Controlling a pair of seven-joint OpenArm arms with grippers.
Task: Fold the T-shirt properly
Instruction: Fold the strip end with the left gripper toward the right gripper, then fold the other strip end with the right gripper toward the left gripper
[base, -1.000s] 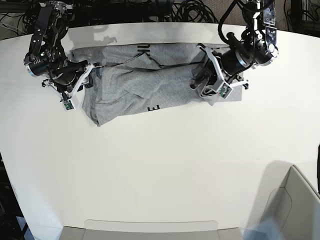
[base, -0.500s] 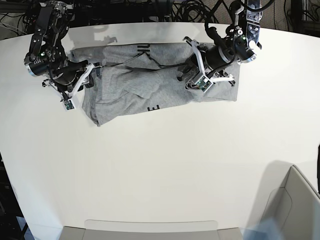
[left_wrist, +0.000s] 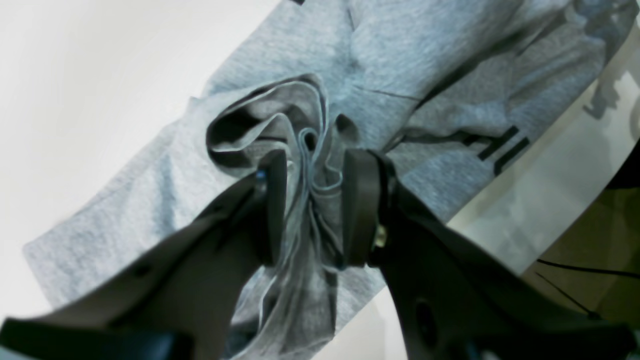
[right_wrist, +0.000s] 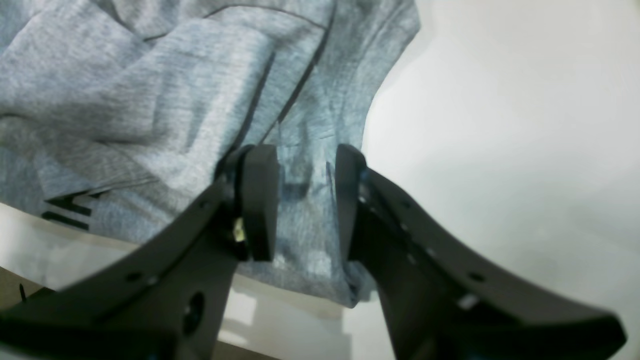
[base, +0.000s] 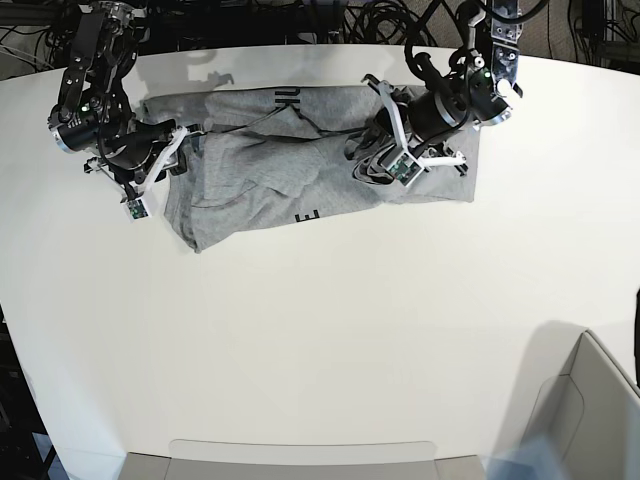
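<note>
The light grey T-shirt (base: 270, 170) lies crumpled lengthwise along the back of the white table (base: 320, 330), with black lettering (base: 288, 100) showing near its far edge. My left gripper (base: 375, 165) sits on the shirt's right part. In the left wrist view its fingers (left_wrist: 272, 205) stand apart, and a bunched ridge of T-shirt (left_wrist: 400, 55) cloth rises loosely in the left gripper (left_wrist: 315, 205). My right gripper (base: 172, 160) is at the shirt's left end. It is open in the right wrist view, where the right gripper (right_wrist: 305, 200) rests over flat T-shirt (right_wrist: 150, 85) cloth near the hem.
A grey box (base: 590, 410) stands at the front right corner and a flat tray (base: 300, 455) at the front edge. Cables (base: 380, 20) hang behind the table's curved far edge, close to both arms.
The left arm has moved left along the shirt, dragging the right end inward into a bunch, and its jaws have spread apart. The right arm has not moved.
</note>
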